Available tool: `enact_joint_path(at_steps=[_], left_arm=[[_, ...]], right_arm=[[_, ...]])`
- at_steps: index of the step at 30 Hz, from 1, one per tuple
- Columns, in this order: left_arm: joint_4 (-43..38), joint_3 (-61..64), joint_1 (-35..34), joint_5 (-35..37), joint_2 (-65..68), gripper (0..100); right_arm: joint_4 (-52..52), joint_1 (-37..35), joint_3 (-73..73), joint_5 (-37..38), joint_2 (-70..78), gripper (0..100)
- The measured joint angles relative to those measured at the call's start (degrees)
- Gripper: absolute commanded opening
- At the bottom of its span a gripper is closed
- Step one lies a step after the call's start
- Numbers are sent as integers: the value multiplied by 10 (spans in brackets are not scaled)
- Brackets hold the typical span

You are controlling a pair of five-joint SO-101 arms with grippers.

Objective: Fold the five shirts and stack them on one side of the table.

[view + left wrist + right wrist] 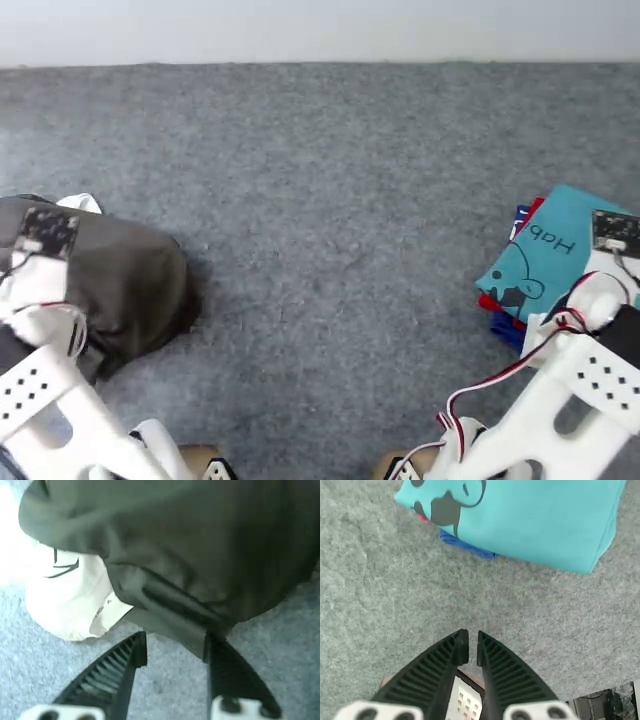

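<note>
left gripper (175, 649) at left side of grey table (340, 200), jaws apart, tips at hem of dark shirt (200, 555), one tip touching its edge; nothing clamped

dark shirt lies crumpled, draped over white shirt (70, 600), which pokes out beside it

right gripper (472, 647) raised over bare table surface at right side, jaws almost together, nothing between them

folded teal shirt (535, 515) just ahead of it, on top of stack; red shirt (495, 303) and blue shirt (465, 542) edges showing beneath
</note>
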Motion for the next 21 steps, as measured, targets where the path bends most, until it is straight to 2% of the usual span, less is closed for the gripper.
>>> enact_joint_path(at_steps=[3,7,21], left_arm=[[-43,44,-33,-16,0,250],[-83,119,-42,-53,0,250],[-166,247,-43,-58,0,229]], right_arm=[[0,0,0,0,0,50],[0,0,2,0,-1,50],[0,0,2,0,-1,50]])
